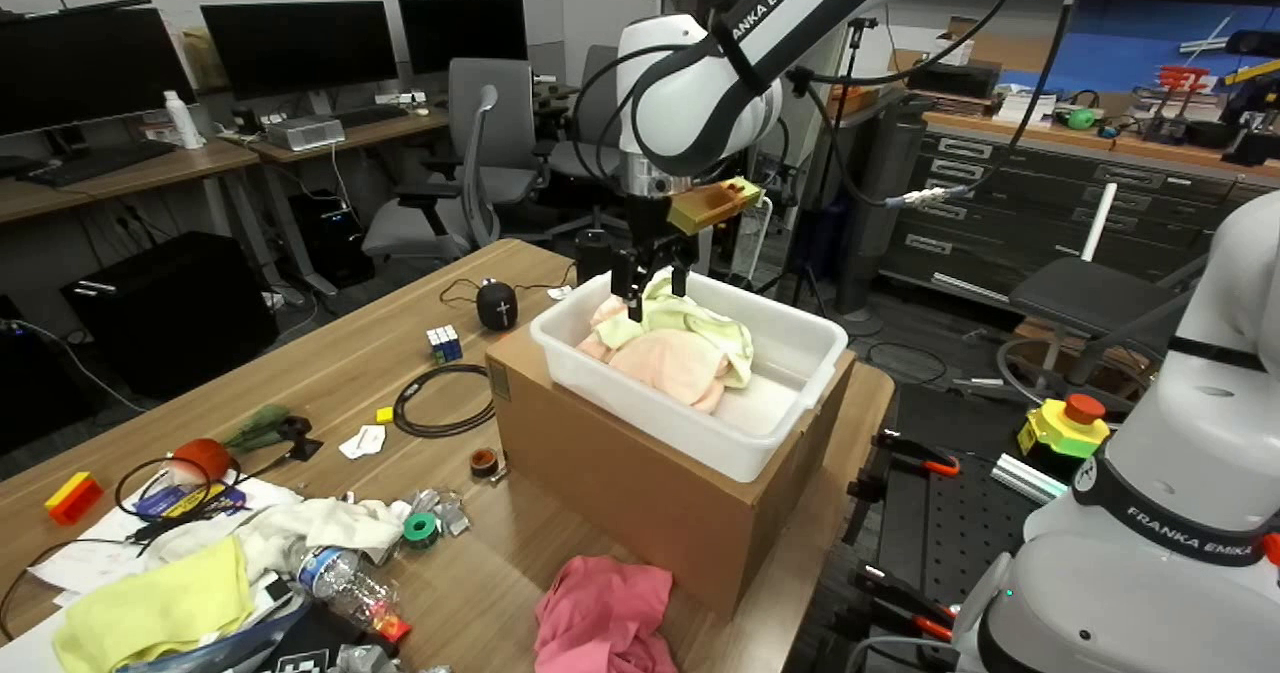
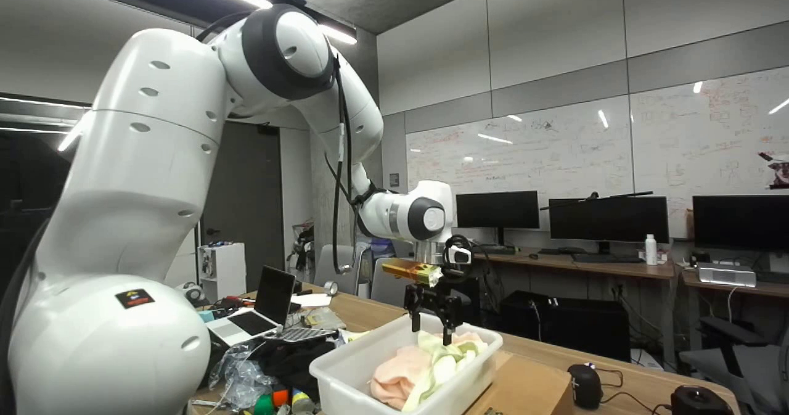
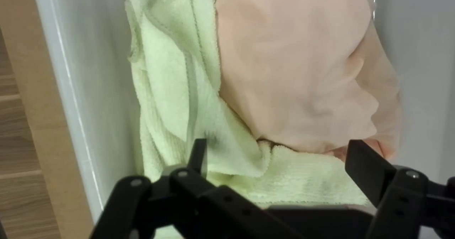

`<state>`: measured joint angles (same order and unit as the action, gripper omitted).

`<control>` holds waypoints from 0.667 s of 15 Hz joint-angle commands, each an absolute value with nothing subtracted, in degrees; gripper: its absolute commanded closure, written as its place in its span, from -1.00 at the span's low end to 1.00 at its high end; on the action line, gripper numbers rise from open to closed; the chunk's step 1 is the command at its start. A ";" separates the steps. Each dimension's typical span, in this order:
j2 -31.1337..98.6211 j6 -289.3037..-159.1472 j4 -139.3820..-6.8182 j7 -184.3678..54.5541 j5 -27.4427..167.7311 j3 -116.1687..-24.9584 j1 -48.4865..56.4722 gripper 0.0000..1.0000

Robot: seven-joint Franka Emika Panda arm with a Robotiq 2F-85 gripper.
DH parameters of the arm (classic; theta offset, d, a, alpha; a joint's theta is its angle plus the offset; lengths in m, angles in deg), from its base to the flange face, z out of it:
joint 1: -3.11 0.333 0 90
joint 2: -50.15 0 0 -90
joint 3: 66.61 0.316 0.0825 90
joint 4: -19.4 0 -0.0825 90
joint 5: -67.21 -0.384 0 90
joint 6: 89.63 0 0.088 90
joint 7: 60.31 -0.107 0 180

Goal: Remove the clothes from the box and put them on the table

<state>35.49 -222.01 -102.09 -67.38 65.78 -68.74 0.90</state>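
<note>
While aiming down between the walls of the white box [image 1: 648, 415], holds the gripper [image 3: 278, 153] with widely parted jaws, gripping nothing, probably to straddle a fold of the pale green garment [image 3: 165, 90], bunched inside against the peach garment [image 3: 295, 65]. Cannot tell contact from a hover. Likely uses the carton [image 1: 620, 493] as a riser for reach. Already has the magenta garment [image 1: 605, 608] on the table [image 1: 485, 563].

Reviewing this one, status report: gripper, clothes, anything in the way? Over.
Gripper open at green cloth, nothing gripped. Pink cloth on table; green cloth and peach cloth in white tub. Possible snag: tub walls.
</note>
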 commanded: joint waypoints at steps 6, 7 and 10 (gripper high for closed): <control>31.91 -222.59 -100.04 -70.36 64.85 -70.08 0.72 -1.00; 31.69 -223.79 -100.26 -70.87 65.06 -70.35 0.77 -1.00; 31.14 -225.12 -100.33 -71.16 64.56 -70.72 0.59 -1.00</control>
